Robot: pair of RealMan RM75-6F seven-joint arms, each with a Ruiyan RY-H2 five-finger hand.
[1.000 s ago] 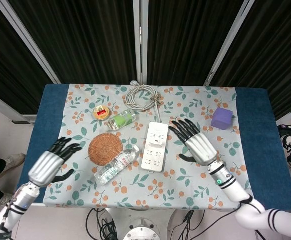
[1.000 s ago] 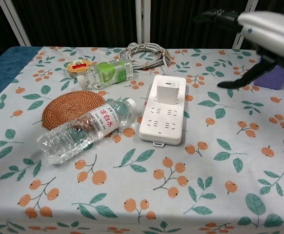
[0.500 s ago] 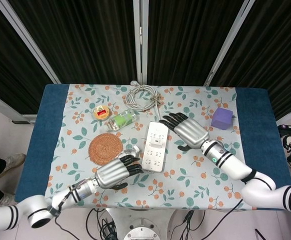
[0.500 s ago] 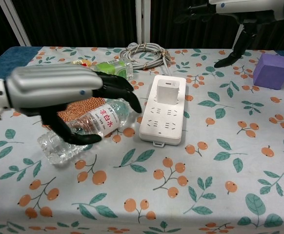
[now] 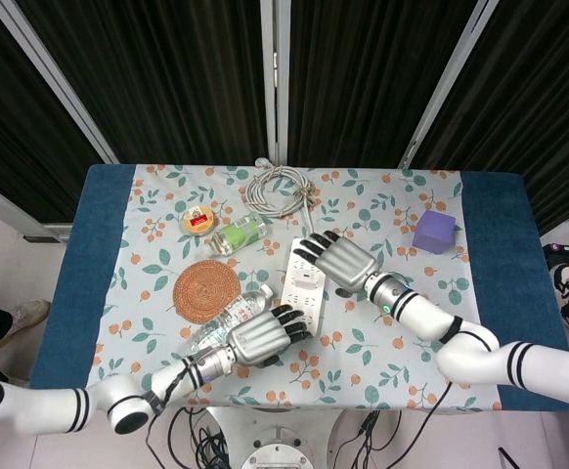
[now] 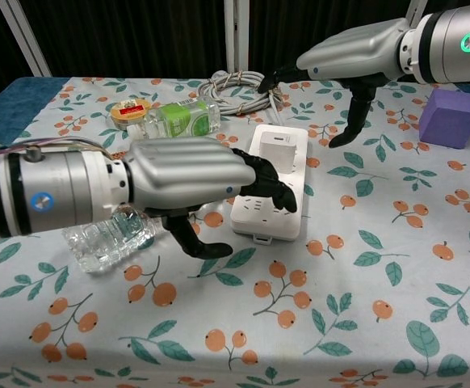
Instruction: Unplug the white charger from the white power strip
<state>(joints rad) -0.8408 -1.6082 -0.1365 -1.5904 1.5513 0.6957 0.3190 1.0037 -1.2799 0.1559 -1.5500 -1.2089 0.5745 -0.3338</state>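
Chest view places the small white cube-shaped charger [image 6: 278,152] seated in the far end of the flat white plastic power strip [image 6: 272,204], which lies centre frame on the floral tablecloth [image 6: 364,307]. Judged from its form, the charger is light, rigid and smooth-sided; friction in the socket will hold it, and the strip is light enough to lift with it unless pinned. The best hold appears to be a pinch across two opposite side faces, pulling straight up.

The silver-and-black left hand [image 6: 195,182] fills the left centre of the frame, fingers spread and reaching over the near end of the strip; contact with it cannot be confirmed. It holds nothing. The right hand [image 6: 344,61], upper right, hovers above and beyond the charger, fingers extended, thumb hanging down, apart and empty.

Head view shows the left hand [image 5: 260,334] at the strip's lower end and the right hand [image 5: 341,262] over its upper right. A clear plastic water bottle [image 6: 110,234] lies partly hidden behind the left hand.
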